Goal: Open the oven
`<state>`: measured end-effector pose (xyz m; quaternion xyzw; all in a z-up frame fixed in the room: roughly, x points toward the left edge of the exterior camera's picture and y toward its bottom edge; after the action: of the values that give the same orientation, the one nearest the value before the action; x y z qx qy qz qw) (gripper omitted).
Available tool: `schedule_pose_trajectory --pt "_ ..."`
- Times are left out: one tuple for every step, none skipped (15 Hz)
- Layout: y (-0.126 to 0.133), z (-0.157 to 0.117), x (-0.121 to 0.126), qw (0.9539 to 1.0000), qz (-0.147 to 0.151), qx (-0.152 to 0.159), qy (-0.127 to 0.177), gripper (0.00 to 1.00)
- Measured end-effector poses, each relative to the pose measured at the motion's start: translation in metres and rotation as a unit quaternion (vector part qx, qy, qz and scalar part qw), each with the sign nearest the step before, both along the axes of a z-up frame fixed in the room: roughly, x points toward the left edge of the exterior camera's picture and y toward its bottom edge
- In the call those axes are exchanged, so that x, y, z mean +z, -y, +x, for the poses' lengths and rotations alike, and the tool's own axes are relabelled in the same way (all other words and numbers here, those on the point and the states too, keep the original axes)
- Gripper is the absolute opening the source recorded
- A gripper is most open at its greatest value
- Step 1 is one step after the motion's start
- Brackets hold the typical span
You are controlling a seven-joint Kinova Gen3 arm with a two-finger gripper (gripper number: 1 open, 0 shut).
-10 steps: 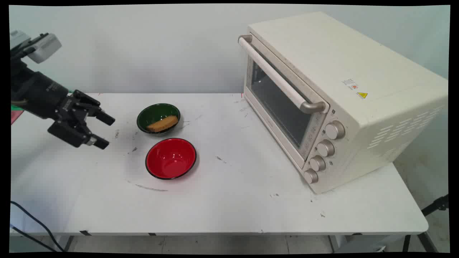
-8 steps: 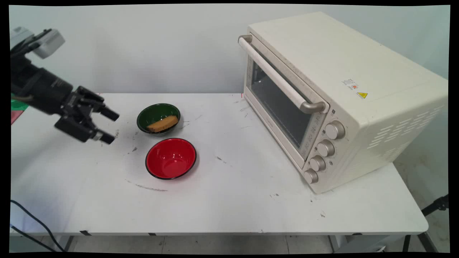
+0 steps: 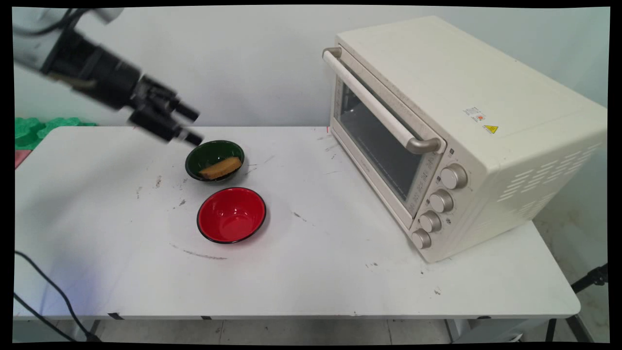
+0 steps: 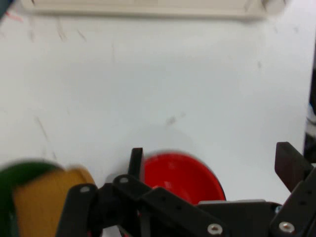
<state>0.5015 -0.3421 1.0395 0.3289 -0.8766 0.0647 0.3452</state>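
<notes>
Green bowl (image 3: 214,160), tan bread slice (image 3: 220,167) inside

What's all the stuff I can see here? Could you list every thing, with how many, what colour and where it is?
Toaster oven: one, cream, on the table's right side, door shut, four knobs down its front.
Green bowl: one, dark green, left of the table's middle, towards the wall.
Bread slice: one, golden brown, lying inside the green bowl.
Red bowl: one, red with a dark rim, on the near side of the green bowl, nothing in it.
Table: one, white, scuffed with dark marks.
Green padding: green, past the table's far left corner.
Gripper: one, black, fingers open and holding nothing, above the table just left of the green bowl.
</notes>
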Motion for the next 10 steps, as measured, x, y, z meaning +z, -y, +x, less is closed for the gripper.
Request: schedule_pose_trajectory --pt "0.011 -0.008 0.008 1.0 -0.006 0.004 -0.001 1.0" --pt "0.018 -0.013 0.013 0.9999 -0.009 0.006 -0.002 1.0" --pt "0.029 -0.021 0.021 0.9999 -0.014 0.009 -0.004 1.0" --pt "0.036 -0.026 0.026 0.9998 -0.016 0.011 -0.004 1.0" --pt "0.047 -0.033 0.034 0.9997 -0.02 0.013 -0.005 1.0" --pt "0.054 -0.038 0.038 0.9996 -0.023 0.014 -0.005 1.0" --pt "0.065 -0.046 0.044 0.9995 -0.026 0.016 -0.006 1.0" --pt "0.072 -0.051 0.048 0.9994 -0.028 0.017 -0.006 1.0" --pt "0.083 -0.061 0.055 0.9993 -0.032 0.019 -0.008 1.0" --pt "0.093 -0.069 0.059 0.9992 -0.034 0.02 -0.009 1.0"
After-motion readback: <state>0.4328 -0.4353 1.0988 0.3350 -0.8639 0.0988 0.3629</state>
